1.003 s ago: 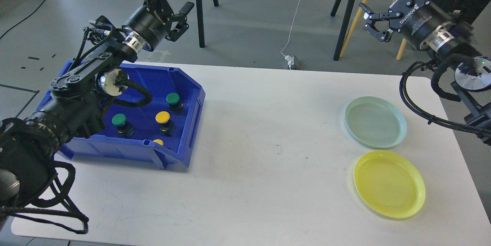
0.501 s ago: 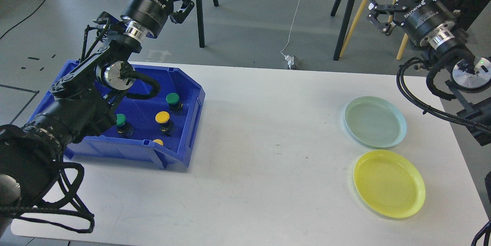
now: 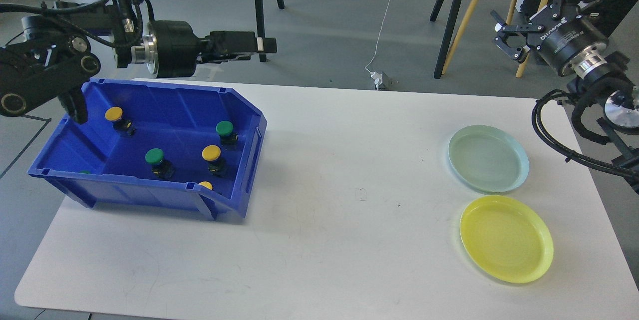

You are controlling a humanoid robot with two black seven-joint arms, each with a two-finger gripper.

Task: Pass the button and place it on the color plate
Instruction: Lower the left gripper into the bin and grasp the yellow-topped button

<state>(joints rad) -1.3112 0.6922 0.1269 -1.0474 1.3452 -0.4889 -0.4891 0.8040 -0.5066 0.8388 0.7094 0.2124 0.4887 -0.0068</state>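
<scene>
Step in hand: the pick is not yet begun; no button is being carried, and both arms are moving above and behind the tabletop (image 3: 319, 240).
Left gripper (image 3: 267, 45): it is pointing sideways to the right, tilted downward, above the back wall of the blue bin (image 3: 150, 195); seen edge-on, so whether its fingers are apart or closed cannot be told. Nothing is showing between them.
Right gripper (image 3: 509, 43): it is hanging off the far right corner of the tabletop, fingers spread and empty.
Buttons: all are lying inside the blue bin: a yellow button (image 3: 114, 114) at the back left, a green button (image 3: 224, 128) at the back right, a second green button (image 3: 155, 156) and a second yellow button (image 3: 211, 152) in the middle, and a third yellow one (image 3: 205, 185) half hidden by the front wall.
Plates: the pale green plate (image 3: 488, 159) and the yellow plate (image 3: 506, 238) are sitting empty, well apart from the bin, on the right side.
Next move, as judged: the left arm is needing to tip its fingers further downward, descend into the bin over one button, and close on its cap; the handover to the right gripper and a colour-matched placement would follow.
</scene>
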